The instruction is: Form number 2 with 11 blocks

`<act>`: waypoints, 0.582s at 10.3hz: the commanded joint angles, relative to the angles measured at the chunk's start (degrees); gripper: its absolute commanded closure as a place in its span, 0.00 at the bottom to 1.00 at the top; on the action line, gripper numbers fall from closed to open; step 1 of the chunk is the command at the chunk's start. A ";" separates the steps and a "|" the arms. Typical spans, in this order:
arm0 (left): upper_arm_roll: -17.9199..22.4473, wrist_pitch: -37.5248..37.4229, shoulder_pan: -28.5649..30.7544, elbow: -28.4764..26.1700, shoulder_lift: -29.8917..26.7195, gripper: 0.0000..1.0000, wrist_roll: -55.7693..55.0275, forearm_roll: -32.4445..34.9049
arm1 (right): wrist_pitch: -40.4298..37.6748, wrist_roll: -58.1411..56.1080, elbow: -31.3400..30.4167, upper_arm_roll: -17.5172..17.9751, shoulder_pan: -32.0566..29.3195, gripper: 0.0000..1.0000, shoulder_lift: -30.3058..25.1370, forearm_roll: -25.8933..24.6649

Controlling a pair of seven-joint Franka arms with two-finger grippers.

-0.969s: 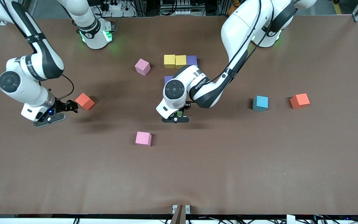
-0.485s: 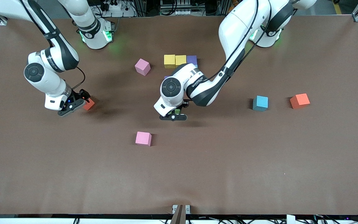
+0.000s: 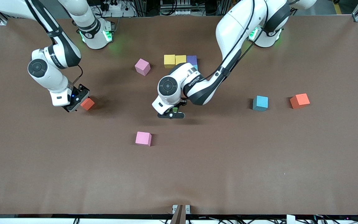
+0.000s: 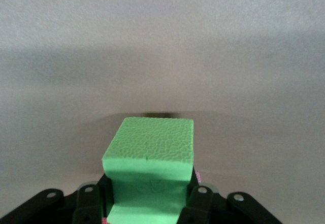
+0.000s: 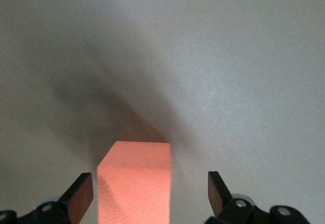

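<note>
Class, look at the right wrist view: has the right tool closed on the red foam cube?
No: the right tool stands open, its fingers clear of the red foam cube.

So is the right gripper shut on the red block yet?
No, open: the right gripper's fingers stand wide, apart from the red block between them.

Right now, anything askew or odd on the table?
Nothing damaged. The pink cube beside the yellow row sits rotated against it. Left gripper holds the green cube; right gripper is open around a red cube.
</note>
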 commanded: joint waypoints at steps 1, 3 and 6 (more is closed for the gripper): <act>0.63 0.47 -0.84 2.15 1.40 0.63 -1.72 -1.60 | 1.26 -1.34 -3.00 1.27 -1.61 0.00 -2.14 0.04; 0.81 0.92 -1.37 2.15 1.84 0.64 -2.26 -2.57 | 1.26 -3.61 -3.27 1.27 -2.56 0.00 -2.14 0.04; 0.89 1.18 -1.55 2.15 2.19 0.63 -2.87 -2.57 | 2.31 -6.18 -3.62 1.27 -4.86 0.00 -1.70 0.04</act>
